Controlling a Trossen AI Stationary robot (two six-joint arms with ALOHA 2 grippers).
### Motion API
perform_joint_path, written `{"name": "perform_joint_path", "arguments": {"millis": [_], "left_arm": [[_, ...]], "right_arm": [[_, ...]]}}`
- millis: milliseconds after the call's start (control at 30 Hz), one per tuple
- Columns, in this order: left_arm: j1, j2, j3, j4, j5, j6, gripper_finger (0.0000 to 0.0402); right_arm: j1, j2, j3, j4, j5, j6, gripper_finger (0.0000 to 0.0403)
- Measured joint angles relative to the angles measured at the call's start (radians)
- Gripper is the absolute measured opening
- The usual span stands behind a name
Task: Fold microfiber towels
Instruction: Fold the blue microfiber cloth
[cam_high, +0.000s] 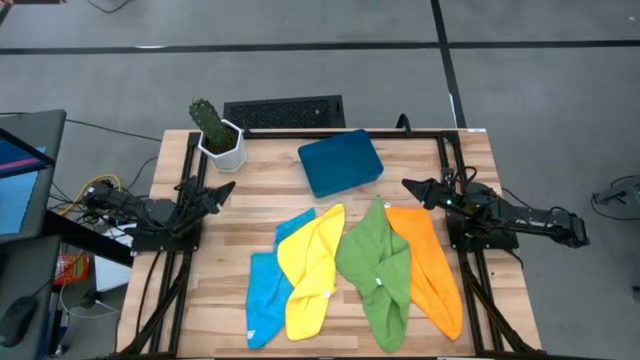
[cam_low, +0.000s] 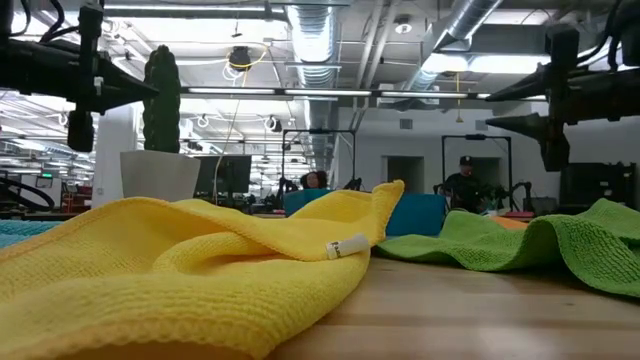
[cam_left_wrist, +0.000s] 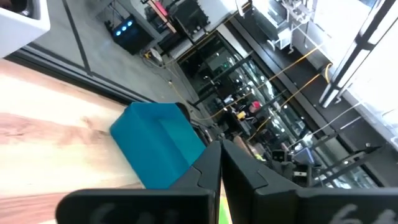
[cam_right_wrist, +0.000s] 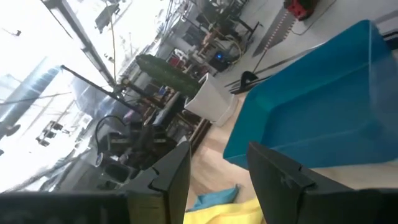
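Four towels lie crumpled side by side on the near half of the wooden table: light blue (cam_high: 264, 292), yellow (cam_high: 312, 265), green (cam_high: 378, 268) and orange (cam_high: 432, 265). The yellow one overlaps the light blue one, and the green one overlaps the orange one's edge. In the low view the yellow towel (cam_low: 200, 262) fills the foreground, with the green one (cam_low: 545, 240) to its right. My left gripper (cam_high: 224, 189) is shut and empty above the table's left edge. My right gripper (cam_high: 410, 186) is open and empty above the right side. Neither touches a towel.
A rigid dark-blue tray (cam_high: 340, 163) sits at the far middle of the table and also shows in both wrist views (cam_left_wrist: 158, 140) (cam_right_wrist: 323, 118). A cactus in a white pot (cam_high: 216, 132) stands at the far left corner. Bare wood lies between the tray and the towels.
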Motion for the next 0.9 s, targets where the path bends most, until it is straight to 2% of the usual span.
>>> {"name": "perform_joint_path", "arguments": {"millis": [133, 233, 333, 400, 500, 567, 667, 733, 800, 900], "left_arm": [[0.000, 0.000, 0.000, -0.015, -0.027, -0.010, 0.0004], [0.000, 0.000, 0.000, 0.010, -0.016, -0.090, 0.0004], [0.000, 0.000, 0.000, 0.108, 0.110, -0.069, 0.0011], [0.000, 0.014, 0.000, 0.239, 0.199, -0.010, 0.0024], [0.000, 0.057, 0.013, 0.454, 0.280, 0.124, 0.0055], [0.000, 0.106, 0.060, 0.517, 0.308, 0.217, 0.0080], [0.000, 0.195, 0.172, 0.472, 0.338, 0.304, 0.0115], [0.000, 0.272, 0.259, 0.390, 0.357, 0.294, 0.0135], [0.000, 0.353, 0.351, 0.249, 0.408, 0.208, 0.0151], [0.000, 0.475, 0.489, -0.042, 0.571, 0.049, 0.0162]], "right_arm": [[0.000, 0.000, 0.000, 0.042, 0.000, 0.050, 0.0182], [0.002, 0.005, 0.002, 0.166, 0.000, 0.034, 0.0182], [0.002, 0.047, 0.064, 0.172, 0.000, -0.038, 0.0182], [0.002, 0.100, 0.129, 0.179, 0.000, -0.099, 0.0182], [0.002, 0.225, 0.229, 0.163, -0.002, -0.197, 0.0182], [0.002, 0.333, 0.306, 0.166, -0.032, -0.260, 0.0182], [0.014, 0.499, 0.426, 0.140, -0.081, -0.342, 0.0184], [0.032, 0.612, 0.515, 0.105, -0.103, -0.406, 0.0189], [0.054, 0.712, 0.609, 0.034, -0.110, -0.499, 0.0197], [0.088, 0.843, 0.757, -0.084, -0.110, -0.648, 0.0205]]}}
